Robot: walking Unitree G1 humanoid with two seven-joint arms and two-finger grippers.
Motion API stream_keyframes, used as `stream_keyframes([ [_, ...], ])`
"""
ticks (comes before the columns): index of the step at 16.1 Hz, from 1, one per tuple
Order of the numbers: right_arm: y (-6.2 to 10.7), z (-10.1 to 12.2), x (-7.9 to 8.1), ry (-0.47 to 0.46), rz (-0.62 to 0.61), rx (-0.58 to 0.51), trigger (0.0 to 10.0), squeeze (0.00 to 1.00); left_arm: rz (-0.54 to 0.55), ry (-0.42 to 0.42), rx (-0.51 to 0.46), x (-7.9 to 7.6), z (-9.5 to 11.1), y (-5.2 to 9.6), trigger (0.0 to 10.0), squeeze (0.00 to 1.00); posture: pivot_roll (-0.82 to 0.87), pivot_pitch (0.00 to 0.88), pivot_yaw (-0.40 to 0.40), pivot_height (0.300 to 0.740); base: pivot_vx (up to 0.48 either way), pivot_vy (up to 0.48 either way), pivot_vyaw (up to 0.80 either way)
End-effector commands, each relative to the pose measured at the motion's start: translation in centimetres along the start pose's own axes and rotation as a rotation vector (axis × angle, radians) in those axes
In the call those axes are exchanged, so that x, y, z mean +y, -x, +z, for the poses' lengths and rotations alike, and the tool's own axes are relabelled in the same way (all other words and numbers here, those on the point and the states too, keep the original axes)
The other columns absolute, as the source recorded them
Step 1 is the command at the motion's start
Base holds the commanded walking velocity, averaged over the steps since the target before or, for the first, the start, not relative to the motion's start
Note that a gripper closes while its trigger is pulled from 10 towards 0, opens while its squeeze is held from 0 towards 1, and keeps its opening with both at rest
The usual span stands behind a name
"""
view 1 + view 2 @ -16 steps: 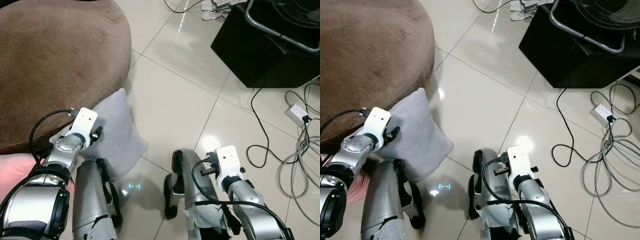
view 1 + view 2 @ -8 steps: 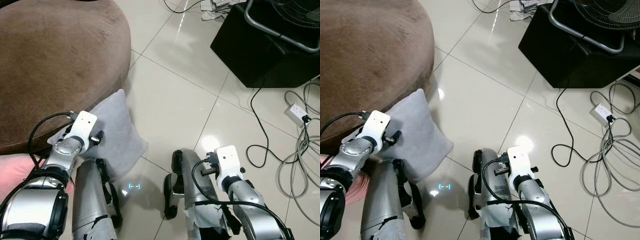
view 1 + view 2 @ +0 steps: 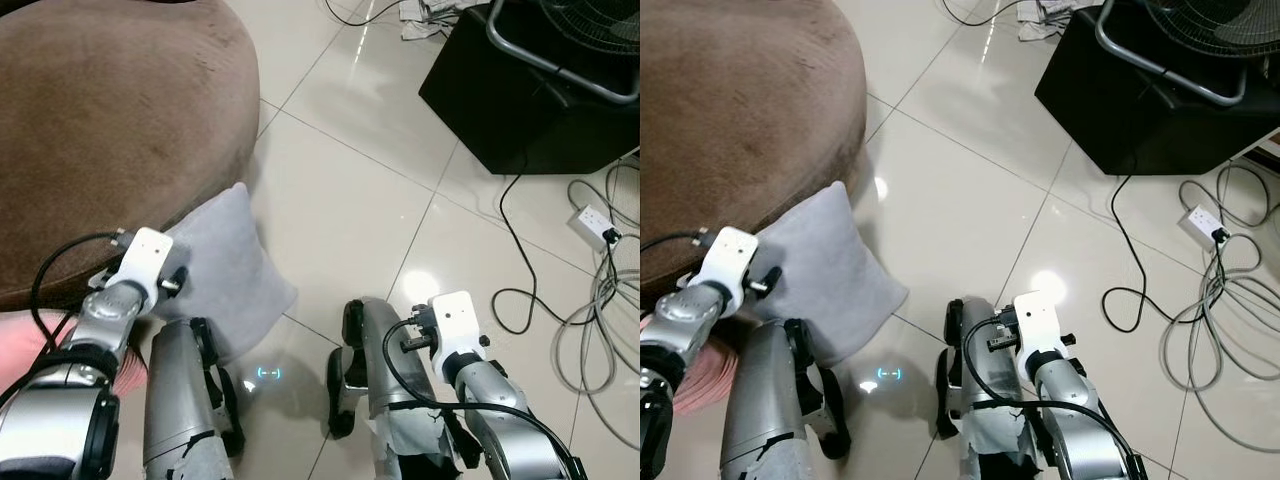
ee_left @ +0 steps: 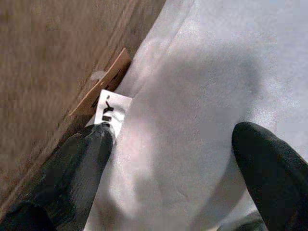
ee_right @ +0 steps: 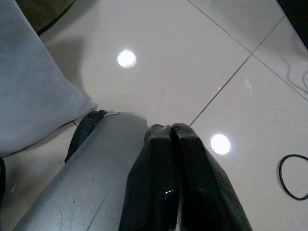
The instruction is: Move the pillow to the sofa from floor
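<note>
Glossy floor tiles [image 3: 340, 200] carry the grey pillow [image 3: 235, 270], which leans against the brown sofa [image 3: 110, 130], not yet lifted. Left gripper [image 4: 178, 163] straddles its edge with fingers spread; right gripper [image 5: 171, 159] hangs pinched together, so grasp, lift and placement all remain.

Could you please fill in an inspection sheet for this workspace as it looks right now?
Surface: glossy white tile floor, lamp reflections.
Job's things: grey pillow on the floor, leaning against the brown sofa.
Clutter: pink cushion by the sofa; cloth at the far edge.
Grippers: left gripper open, fingers either side of a pillow edge; right gripper shut, idle above the floor.
Cables: loose cords and a power strip on the right.
Surroundings: black box, fan.
</note>
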State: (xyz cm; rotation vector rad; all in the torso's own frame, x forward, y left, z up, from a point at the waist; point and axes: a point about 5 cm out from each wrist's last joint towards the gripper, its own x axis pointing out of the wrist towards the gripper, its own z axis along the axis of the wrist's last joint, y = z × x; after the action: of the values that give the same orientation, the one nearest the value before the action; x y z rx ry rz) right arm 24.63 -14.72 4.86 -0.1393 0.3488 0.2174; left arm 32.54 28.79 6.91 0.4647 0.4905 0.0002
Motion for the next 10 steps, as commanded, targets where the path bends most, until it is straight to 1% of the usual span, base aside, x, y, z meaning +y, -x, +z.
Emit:
stream_keyframes([
  [1,0.5,-1.1,-0.3,-0.005,-0.017,0.035,10.0,0.0,0.001,-0.006,0.096,-0.3,-2.7,0.6,10.0,1.0,-0.21,0.358,-0.142,0.56,0.0,0.0,0.0],
  [3,0.5,-1.1,-0.3,-0.005,-0.017,0.037,10.0,0.0,-0.014,-0.027,0.131,-1.0,-3.5,0.7,10.0,1.0,-0.21,0.359,-0.143,0.56,0.0,0.0,0.0],
  [4,0.6,-1.1,-0.3,-0.005,-0.017,0.038,10.0,0.0,-0.031,-0.028,0.136,-1.4,-3.5,0.6,10.0,0.0,-0.22,0.359,-0.145,0.56,0.0,0.0,0.0],
  [5,0.6,-1.1,-0.4,-0.006,-0.018,0.037,10.0,0.0,-0.041,-0.033,0.135,-1.7,-3.4,0.6,10.0,0.0,-0.22,0.359,-0.146,0.56,0.0,0.0,0.0],
  [8,0.7,-1.2,-0.4,-0.004,-0.023,0.039,10.0,0.0,-0.085,-0.058,0.109,-3.6,-2.6,0.1,10.0,0.0,-0.22,0.36,-0.147,0.56,0.0,0.0,0.0],
  [10,0.7,-1.2,-0.5,-0.004,-0.026,0.039,10.0,0.0,-0.11,-0.06,0.1,-4.3,-2.3,0.0,10.0,0.0,-0.22,0.361,-0.145,0.56,0.0,0.0,0.0],
])
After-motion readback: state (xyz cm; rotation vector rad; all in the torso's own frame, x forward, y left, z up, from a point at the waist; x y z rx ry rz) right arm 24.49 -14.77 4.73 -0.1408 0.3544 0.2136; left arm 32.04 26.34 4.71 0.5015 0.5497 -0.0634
